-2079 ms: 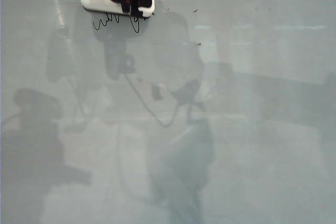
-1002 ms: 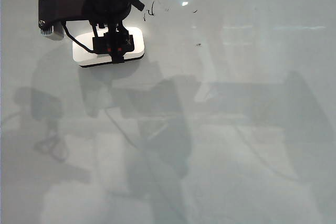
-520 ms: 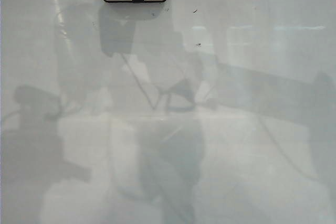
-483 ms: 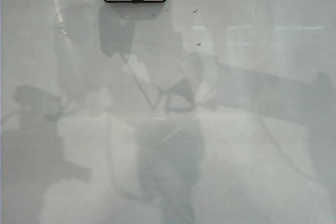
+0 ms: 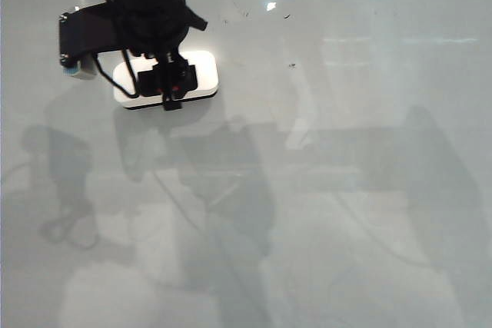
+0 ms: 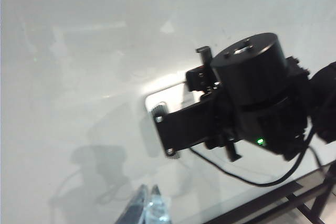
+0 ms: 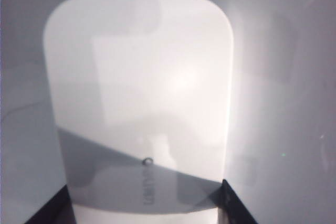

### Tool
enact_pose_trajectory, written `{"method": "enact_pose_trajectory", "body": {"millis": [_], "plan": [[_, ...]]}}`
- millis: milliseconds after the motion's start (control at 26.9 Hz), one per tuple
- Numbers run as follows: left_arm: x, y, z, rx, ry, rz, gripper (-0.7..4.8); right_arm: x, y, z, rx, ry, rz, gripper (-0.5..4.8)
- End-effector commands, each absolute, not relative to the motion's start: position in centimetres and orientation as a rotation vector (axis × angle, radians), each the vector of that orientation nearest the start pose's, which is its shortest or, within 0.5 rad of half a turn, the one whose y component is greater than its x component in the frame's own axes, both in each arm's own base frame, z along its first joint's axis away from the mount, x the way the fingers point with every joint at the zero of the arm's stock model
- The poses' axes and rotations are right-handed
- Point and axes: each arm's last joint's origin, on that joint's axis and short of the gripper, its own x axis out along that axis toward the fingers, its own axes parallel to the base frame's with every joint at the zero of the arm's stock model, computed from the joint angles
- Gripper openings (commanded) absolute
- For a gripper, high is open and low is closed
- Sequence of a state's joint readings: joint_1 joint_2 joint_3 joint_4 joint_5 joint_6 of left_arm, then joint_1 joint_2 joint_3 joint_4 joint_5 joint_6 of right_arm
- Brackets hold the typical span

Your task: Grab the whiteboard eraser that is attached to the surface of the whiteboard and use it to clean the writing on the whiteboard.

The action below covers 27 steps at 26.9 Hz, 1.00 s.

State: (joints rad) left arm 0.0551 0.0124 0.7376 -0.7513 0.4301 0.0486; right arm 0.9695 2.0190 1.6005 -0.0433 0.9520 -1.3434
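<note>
The right gripper (image 5: 171, 86) clamps the whiteboard eraser (image 5: 201, 82) flat against the whiteboard (image 5: 346, 190), faint writing (image 5: 244, 13) remains beside it, and the left gripper (image 6: 147, 209), held clear, looks nearly closed.

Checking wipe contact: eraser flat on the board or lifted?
Flat: whiteboard eraser lies on the whiteboard, right gripper clamped across it.
</note>
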Motion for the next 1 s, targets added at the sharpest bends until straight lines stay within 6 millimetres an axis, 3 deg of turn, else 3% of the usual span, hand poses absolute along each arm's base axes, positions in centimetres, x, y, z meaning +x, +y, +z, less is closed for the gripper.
{"method": "enact_pose_trajectory", "body": {"millis": [37,186,260,334,446,705,928,1002], "plan": [[-0.6,-1.2,31.7,0.051,-0.035,-0.369,-0.02,28.4,33.7,31.2,-1.58,0.215,0.031,1.8],[-0.6,-1.2,31.8,0.053,-0.046,-0.366,-0.02,28.2,29.9,36.0,-1.479,0.209,-0.071,1.8],[-0.6,-1.2,31.8,0.053,-0.046,-0.367,-0.02,28.4,28.9,36.7,-1.431,0.214,-0.074,1.8],[-0.6,-1.2,31.8,0.053,-0.046,-0.366,-0.02,29.0,28.0,35.8,-1.418,0.274,-0.036,1.8],[-0.6,-1.2,31.8,0.053,-0.046,-0.367,-0.02,29.6,27.4,31.9,-1.368,0.402,0.089,1.8],[-0.6,-1.2,31.8,0.053,-0.045,-0.356,-0.02,27.8,27.2,25.9,-1.499,0.51,0.134,1.8],[-0.6,-1.2,31.8,0.053,-0.046,-0.347,-0.02,27.5,26.4,28.4,-1.482,0.464,0.081,1.8],[-0.6,-1.2,31.8,0.048,-0.045,-0.353,-0.02,27.3,25.5,30.7,-1.482,0.411,0.051,1.8]]}}
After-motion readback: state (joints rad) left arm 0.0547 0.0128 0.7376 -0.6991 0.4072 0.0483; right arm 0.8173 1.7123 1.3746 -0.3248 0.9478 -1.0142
